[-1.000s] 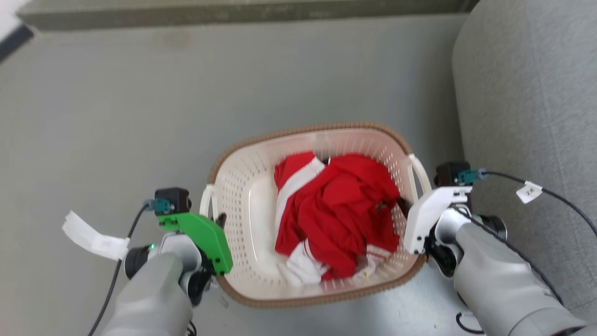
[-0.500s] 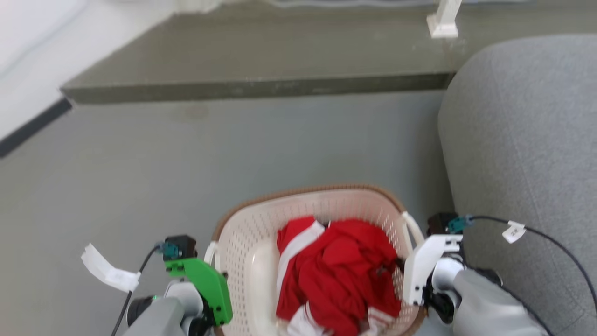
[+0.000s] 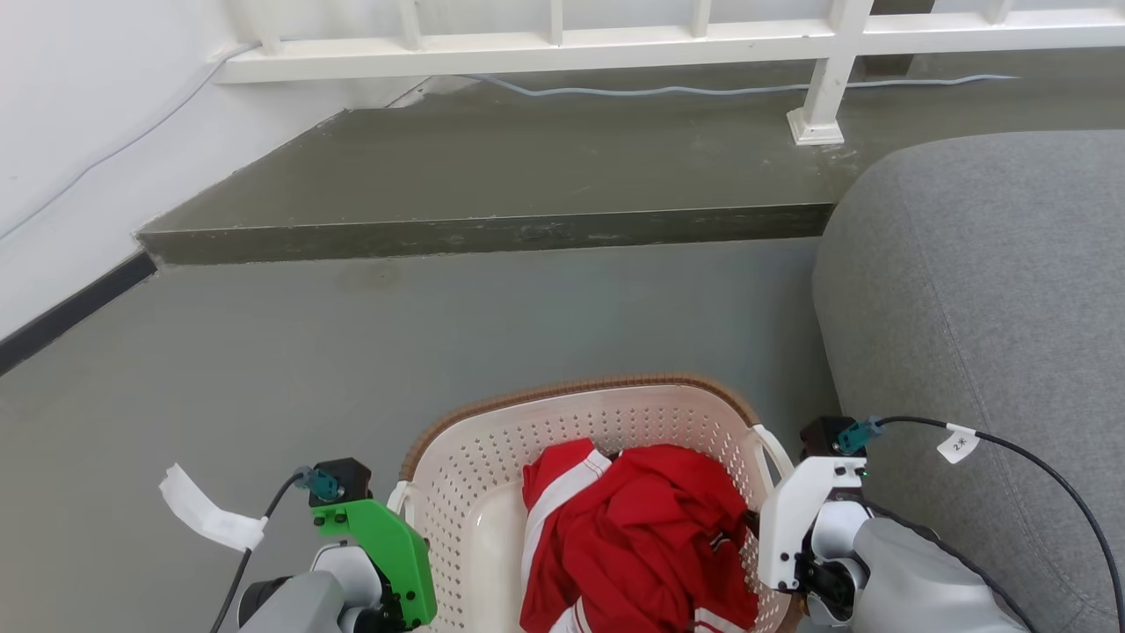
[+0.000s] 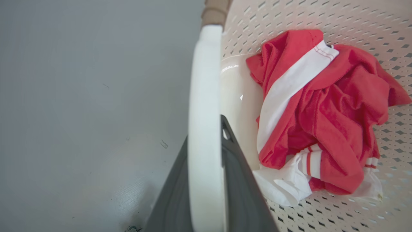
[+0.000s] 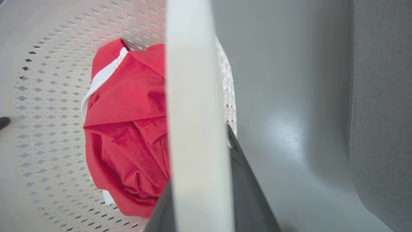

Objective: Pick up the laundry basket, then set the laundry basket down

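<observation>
Overall: laundry basket (image 3: 475, 492) perforated cream plastic, woven-look rim (image 3: 571, 389).

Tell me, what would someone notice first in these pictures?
The bright red and white clothes jump out, bunched up inside the cream laundry basket at the bottom middle of the head view. The left gripper and right gripper each grip one of its white handles, one on either side. A big grey sofa sits just to the basket's right.
</observation>
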Tool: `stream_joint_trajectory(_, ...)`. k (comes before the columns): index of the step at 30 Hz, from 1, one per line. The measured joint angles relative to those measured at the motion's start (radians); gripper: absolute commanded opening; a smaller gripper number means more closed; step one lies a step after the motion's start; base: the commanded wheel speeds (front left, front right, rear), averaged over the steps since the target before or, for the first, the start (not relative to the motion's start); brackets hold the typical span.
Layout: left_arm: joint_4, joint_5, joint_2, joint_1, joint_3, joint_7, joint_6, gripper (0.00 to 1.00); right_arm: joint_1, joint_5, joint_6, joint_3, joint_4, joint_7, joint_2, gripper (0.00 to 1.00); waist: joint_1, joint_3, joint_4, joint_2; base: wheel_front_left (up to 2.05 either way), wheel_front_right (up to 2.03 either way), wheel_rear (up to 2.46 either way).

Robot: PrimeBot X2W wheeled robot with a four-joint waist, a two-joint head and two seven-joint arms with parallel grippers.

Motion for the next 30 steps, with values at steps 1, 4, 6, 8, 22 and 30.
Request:
stream_joint_trajectory(1,0.001,-0.001,0.0,0.0,0.0,0.001,0.0,0.0,0.0,0.002,0.0,0.001,0.001,0.003,0.0,0.0,0.0,-0.001,-0.001,0.0,0.0,0.0,0.0)
stream_joint_trajectory(4,0.006,-0.006,0.0,0.0,0.0,0.003,0.0,0.0,0.0,0.009,0.0,0.005,0.001,0.008,0.0,0.0,0.0,-0.004,-0.004,0.0,0.0,0.0,0.0)
stream_joint_trajectory(6,0.007,-0.006,0.0,-0.001,0.0,0.004,0.0,0.0,0.0,0.01,0.0,0.007,0.001,0.008,0.0,0.0,0.0,-0.005,-0.007,0.0,0.0,0.0,0.0)
stream_joint_trajectory(8,0.007,-0.006,0.0,-0.001,0.0,0.004,0.0,0.0,0.0,0.017,0.0,0.01,0.002,0.009,0.0,0.0,0.0,-0.006,-0.01,0.0,0.0,0.0,0.0)
stream_joint_trajectory(22,0.009,-0.014,0.0,-0.001,-0.007,0.004,0.0,0.0,-0.002,0.04,-0.001,0.035,0.007,0.016,-0.001,0.0,0.0,-0.003,-0.026,0.0,0.0,0.0,0.0)
stream_joint_trajectory(30,0.009,-0.016,0.0,-0.001,-0.011,0.004,0.0,0.0,-0.003,0.052,-0.001,0.045,0.008,0.016,-0.001,0.0,0.0,-0.001,-0.03,0.0,0.0,0.0,0.0)
